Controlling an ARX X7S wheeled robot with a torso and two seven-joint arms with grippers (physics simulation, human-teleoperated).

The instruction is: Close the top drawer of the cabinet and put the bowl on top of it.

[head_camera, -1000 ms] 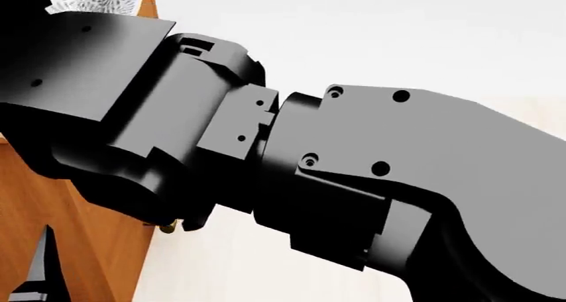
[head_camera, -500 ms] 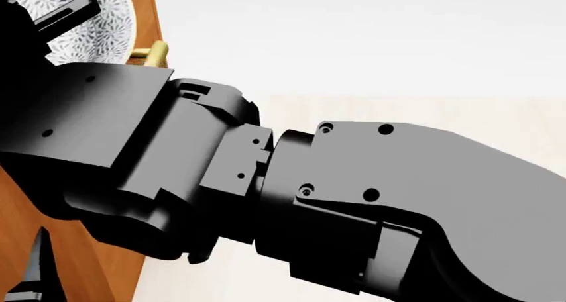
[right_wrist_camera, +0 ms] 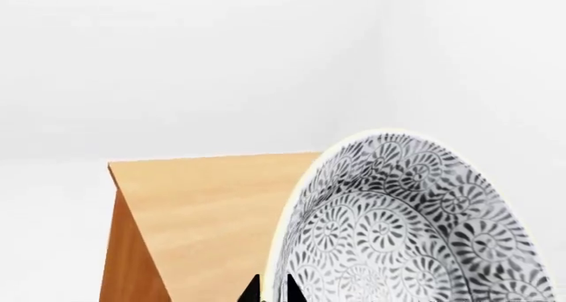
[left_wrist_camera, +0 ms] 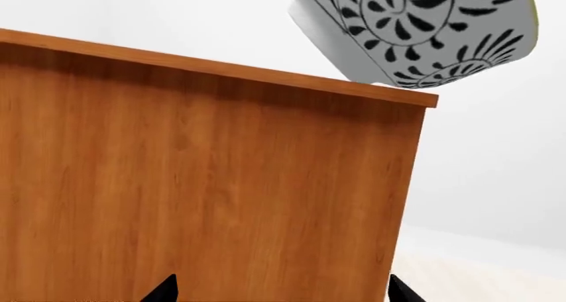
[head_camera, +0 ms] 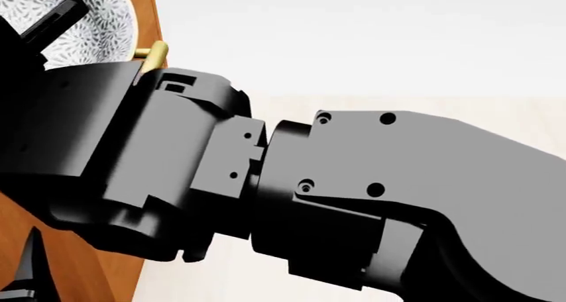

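While the dark bulk of the right arm [head_camera: 336,196] fills most of the head view nearest the camera, the right gripper [right_wrist_camera: 272,290] shows in its wrist view only as two black fingertips set close together on either side of the bowl's rim, clamped on the bowl [right_wrist_camera: 407,229]. The bowl, white with a dense grey-black floral pattern, is tilted steeply on edge in that view, its patterned inside facing the camera. Just beyond it lies the flat orange-brown top of the cabinet [right_wrist_camera: 212,202], and the bowl overlaps the top's far side in the frame; whether it touches the wood cannot be told. In the head view the bowl [head_camera: 84,24] sits at the upper left corner, above the arm, with a brass bar handle [head_camera: 155,53] poking out beside it against the cabinet's edge; which drawer it belongs to cannot be told. From the left wrist view, the left gripper [left_wrist_camera: 278,290] appears as two black fingertips well apart, holding nothing, facing a plain wood-grain side of the cabinet [left_wrist_camera: 203,189]. Above that panel's top edge, the bowl's patterned outside [left_wrist_camera: 425,30] hangs tilted over the far corner against a pale wall
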